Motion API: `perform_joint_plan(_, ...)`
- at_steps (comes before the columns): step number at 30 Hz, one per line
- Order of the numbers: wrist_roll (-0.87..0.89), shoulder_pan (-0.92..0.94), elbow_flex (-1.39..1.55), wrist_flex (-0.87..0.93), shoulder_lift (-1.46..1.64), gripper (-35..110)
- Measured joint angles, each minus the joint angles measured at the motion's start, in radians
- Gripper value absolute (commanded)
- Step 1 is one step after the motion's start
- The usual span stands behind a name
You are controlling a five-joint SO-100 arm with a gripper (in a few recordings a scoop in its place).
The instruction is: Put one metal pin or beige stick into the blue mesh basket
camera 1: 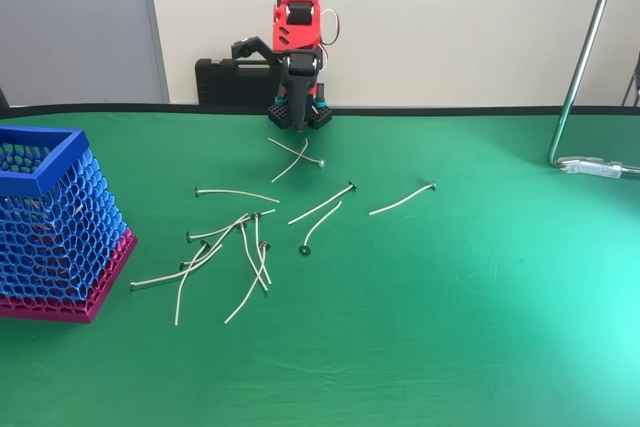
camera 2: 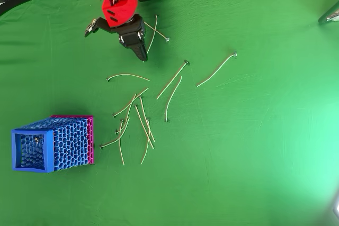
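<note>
Several thin beige pins with small dark heads lie scattered on the green cloth, most of them in a loose heap [camera 1: 225,252] [camera 2: 135,123]. Two crossed pins [camera 1: 293,154] [camera 2: 154,29] lie nearest the arm, and a lone pin [camera 1: 402,199] [camera 2: 216,70] lies to the right. The blue mesh basket [camera 1: 40,172] [camera 2: 33,132] with its pink base band stands at the left, apart from the pins. My red and black gripper [camera 1: 297,125] [camera 2: 142,55] hangs at the back, pointing down just left of the crossed pins, fingers together and holding nothing.
A metal pole [camera 1: 582,57] with a clamp [camera 1: 598,166] stands on the cloth at the right. A black case [camera 1: 228,82] sits behind the arm's base, beyond the table's back edge. Open green cloth lies to the right and in front.
</note>
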Motion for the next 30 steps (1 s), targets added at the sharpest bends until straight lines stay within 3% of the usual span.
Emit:
perform_joint_plan(21, -0.224, 0.11, -0.595, 0.037, -0.723, 2)
perform_joint_plan(30, -0.273, 0.132, -0.822, 0.163, -0.962, 2)
